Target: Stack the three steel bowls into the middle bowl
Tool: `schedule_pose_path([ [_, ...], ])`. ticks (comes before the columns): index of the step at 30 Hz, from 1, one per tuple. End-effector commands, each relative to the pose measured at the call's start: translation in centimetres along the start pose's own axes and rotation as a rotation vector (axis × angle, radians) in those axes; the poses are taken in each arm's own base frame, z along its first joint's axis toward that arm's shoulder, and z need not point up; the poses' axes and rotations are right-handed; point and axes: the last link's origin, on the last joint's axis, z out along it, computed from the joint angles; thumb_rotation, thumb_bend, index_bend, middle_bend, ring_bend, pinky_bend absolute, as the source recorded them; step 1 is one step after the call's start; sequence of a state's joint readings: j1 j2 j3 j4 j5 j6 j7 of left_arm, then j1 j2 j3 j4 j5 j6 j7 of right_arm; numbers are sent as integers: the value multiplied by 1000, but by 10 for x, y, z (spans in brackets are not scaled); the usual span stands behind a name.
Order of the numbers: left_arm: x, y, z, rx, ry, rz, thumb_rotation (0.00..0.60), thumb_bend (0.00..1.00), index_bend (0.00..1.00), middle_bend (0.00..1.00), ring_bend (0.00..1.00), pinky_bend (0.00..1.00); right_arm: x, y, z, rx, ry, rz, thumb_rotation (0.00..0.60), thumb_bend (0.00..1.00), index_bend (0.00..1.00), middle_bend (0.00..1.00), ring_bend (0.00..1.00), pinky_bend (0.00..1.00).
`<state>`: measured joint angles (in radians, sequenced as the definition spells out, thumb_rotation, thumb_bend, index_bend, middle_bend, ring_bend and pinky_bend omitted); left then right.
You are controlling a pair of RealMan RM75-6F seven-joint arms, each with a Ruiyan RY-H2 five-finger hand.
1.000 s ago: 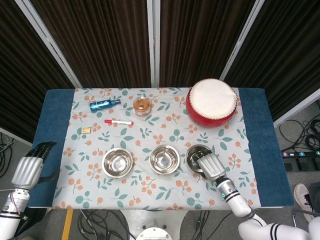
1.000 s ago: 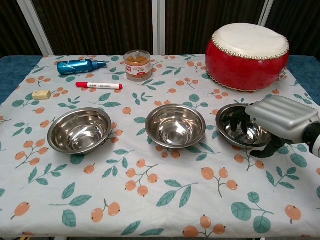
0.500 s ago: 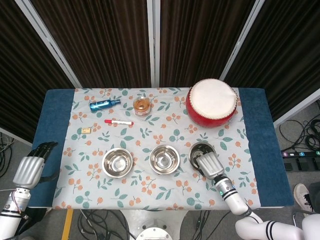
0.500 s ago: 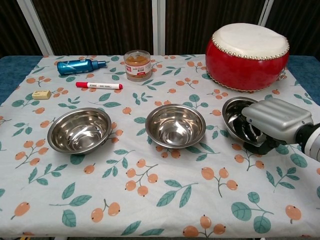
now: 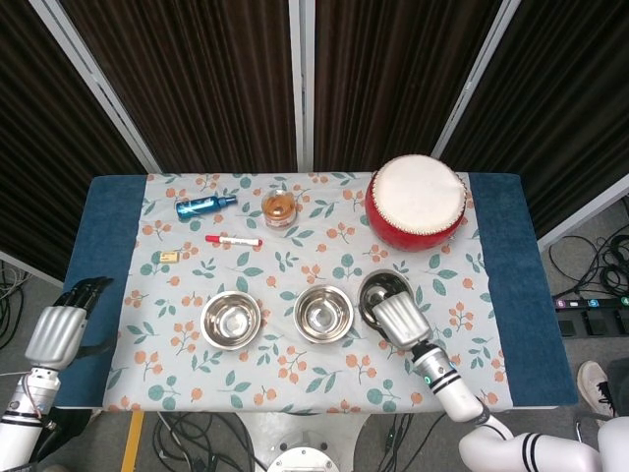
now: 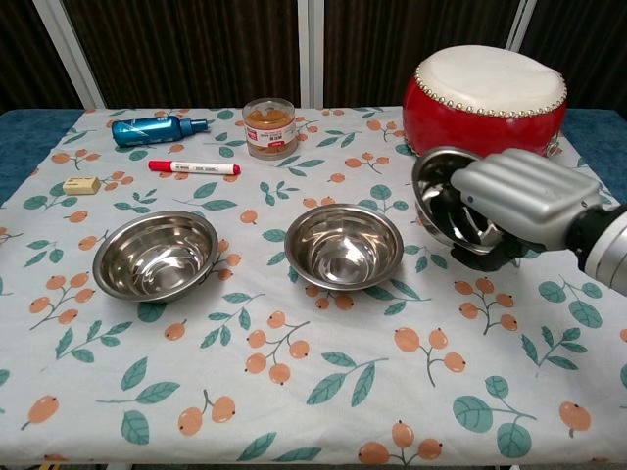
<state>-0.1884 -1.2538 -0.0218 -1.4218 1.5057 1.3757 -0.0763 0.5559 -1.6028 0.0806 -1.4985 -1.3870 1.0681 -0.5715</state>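
Note:
Three steel bowls are in view. The left bowl (image 6: 157,255) (image 5: 231,320) and the middle bowl (image 6: 343,245) (image 5: 323,314) sit on the floral cloth. My right hand (image 6: 519,201) (image 5: 397,319) grips the right bowl (image 6: 446,206) (image 5: 381,293) by its rim, fingers inside it. That bowl is lifted off the cloth and tilted toward the middle bowl, just to its right. My left hand (image 5: 61,329) hangs off the table's left edge, fingers loosely curled, holding nothing.
A red drum (image 6: 487,98) stands at the back right, close behind the lifted bowl. A jar (image 6: 268,127), a blue bottle (image 6: 157,128), a red marker (image 6: 193,167) and a small eraser (image 6: 80,185) lie at the back left.
My right hand has lifted the right bowl off the cloth, tilted it and carried it left toward the middle bowl. The left hand has barely moved.

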Motion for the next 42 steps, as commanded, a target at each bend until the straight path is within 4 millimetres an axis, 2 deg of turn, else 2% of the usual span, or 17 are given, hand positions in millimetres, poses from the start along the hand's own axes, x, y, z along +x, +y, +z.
schedule_pose_path([
  [1,0,-2,-2,7,-3,-2,600,171,168,236,161,297,16,-18,11,59,39,1,600,449,698,652,556,643],
  [6,2,-6,-5,21,0,-6,600,171,168,236,161,297,19,-44,29,116,26,21,600,451,698,652,556,643],
  [13,5,-13,-7,42,9,-11,600,161,167,236,161,297,7,-75,50,169,-28,69,600,444,701,645,552,640],
  [15,6,-14,-7,45,9,-13,600,151,168,236,161,297,4,-79,52,183,-44,70,600,356,669,613,531,603],
  [17,5,-16,-7,46,9,-17,600,133,168,236,161,297,3,-81,52,213,-68,77,600,145,551,526,422,483],
  [18,5,-16,-7,45,9,-19,600,120,168,236,161,297,4,-80,53,220,-67,73,600,52,474,457,326,394],
  [19,5,-16,-7,44,9,-22,600,113,168,236,161,297,6,-80,53,227,-60,67,600,14,417,401,250,324],
  [21,5,-17,-7,42,9,-27,600,91,168,236,161,296,9,-79,53,232,-47,73,600,0,298,285,121,212],
  [23,6,-17,-6,38,13,-30,600,72,168,236,161,296,16,-76,54,229,-24,80,600,0,224,226,68,173],
  [29,9,-14,-4,24,22,-38,600,51,168,236,161,296,39,-65,46,213,36,63,600,0,197,212,54,162],
  [38,3,-3,-2,-2,-25,3,600,64,173,239,172,351,76,-41,16,155,88,47,600,0,196,213,54,162],
  [40,0,5,-2,-27,-46,9,600,68,183,249,197,377,86,-36,12,139,116,57,600,0,196,214,54,162],
  [42,-1,21,-3,-89,-72,25,600,70,186,253,202,382,96,-30,11,119,152,69,600,0,196,215,54,162],
])
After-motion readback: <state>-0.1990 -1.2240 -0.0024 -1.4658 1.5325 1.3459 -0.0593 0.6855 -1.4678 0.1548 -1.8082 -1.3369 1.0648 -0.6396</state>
